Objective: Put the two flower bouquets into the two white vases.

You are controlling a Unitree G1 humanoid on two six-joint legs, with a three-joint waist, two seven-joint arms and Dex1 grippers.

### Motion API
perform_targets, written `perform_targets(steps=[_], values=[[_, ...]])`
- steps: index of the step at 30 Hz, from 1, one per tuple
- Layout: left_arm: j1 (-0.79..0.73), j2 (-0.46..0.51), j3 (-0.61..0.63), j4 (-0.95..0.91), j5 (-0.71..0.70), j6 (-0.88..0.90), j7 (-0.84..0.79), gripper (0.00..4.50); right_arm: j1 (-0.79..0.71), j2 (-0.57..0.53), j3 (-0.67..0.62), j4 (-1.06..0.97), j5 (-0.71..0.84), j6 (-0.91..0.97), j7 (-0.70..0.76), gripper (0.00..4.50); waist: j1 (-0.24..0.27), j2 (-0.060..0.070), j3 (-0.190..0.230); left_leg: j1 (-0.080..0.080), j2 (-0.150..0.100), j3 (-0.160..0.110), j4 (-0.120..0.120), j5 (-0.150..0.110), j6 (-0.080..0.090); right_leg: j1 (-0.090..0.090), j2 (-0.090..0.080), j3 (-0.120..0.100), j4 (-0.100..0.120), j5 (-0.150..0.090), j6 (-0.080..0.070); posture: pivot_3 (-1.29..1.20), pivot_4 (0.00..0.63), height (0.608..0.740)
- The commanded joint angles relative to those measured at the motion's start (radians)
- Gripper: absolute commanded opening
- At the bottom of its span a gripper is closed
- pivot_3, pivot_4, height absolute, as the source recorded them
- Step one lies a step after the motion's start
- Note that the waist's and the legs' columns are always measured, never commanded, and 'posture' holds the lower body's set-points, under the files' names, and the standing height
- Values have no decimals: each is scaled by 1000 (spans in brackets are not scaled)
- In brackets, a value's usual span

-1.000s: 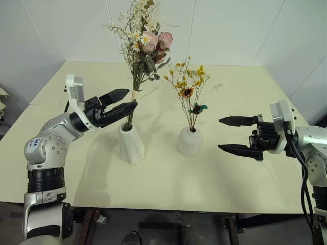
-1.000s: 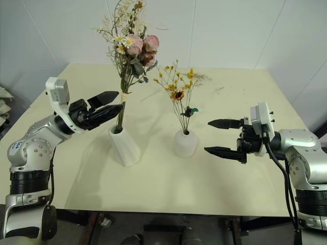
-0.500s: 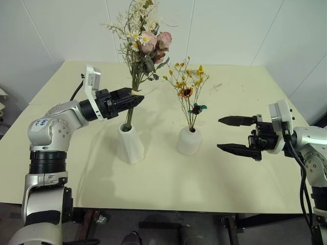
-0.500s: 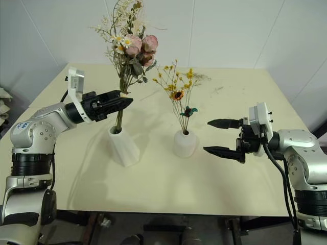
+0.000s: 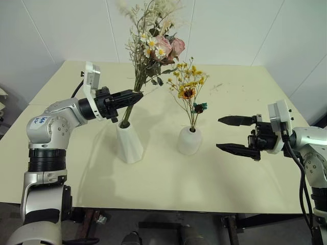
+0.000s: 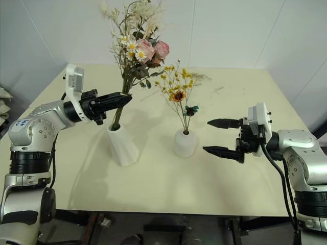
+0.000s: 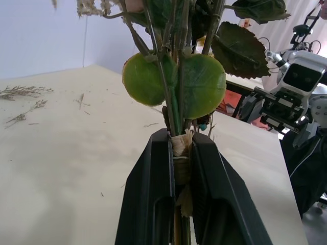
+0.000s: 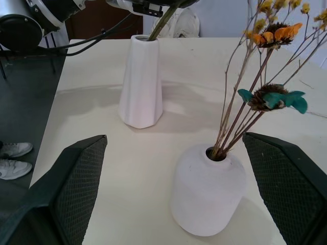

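The rose bouquet (image 5: pixel 156 46) stood in the tall vase (image 5: pixel 129 142), its long stems leaning up and toward the robot's right, so the blooms hung above the gap between the two vases. The left gripper (image 5: pixel 137 95) was clamped on those stems just above the vase mouth, at the pale binding seen in the left wrist view (image 7: pixel 180 153), fingers (image 7: pixel 151 194) pressed tight against both sides. The yellow spray (image 5: pixel 188 87) rose nearly upright from the round vase (image 5: pixel 189 140), its top close beside the lower leaves of the roses. The right gripper (image 5: pixel 235 135) hovered level to the right of the round vase, pointing at it, fingers spread wide and holding nothing. The table (image 5: pixel 168 184) lay bare in front of both vases and to the far right corner; a few loose twigs (image 5: pixel 217 87) lay behind.
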Motion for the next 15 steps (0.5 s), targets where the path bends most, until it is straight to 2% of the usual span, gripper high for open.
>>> perform_targets(steps=[1, 4, 15], values=[[2, 15, 44, -57, -28, -5, -4, 119, 0, -1, -8, -23, 6, -12, -5, 4500, -1, 0, 0, 0, 0, 0, 0, 0, 0, 0, 0, 0, 0, 0, 0, 0, 150, 740], [19, 12, 66, -79, -52, 9, -1, 119, 11, 13, -5, -23, -41, -88, -19, 4500, -1, 0, 0, 0, 0, 0, 0, 0, 0, 0, 0, 0, 0, 0, 0, 0, 150, 740], [102, -7, 154, -147, -174, 23, -13, 119, 21, 12, 1, -44, -25, -70, -21, 4500, 0, 0, 0, 0, 0, 0, 0, 0, 0, 0, 0, 0, 0, 0, 0, 0, 150, 740]])
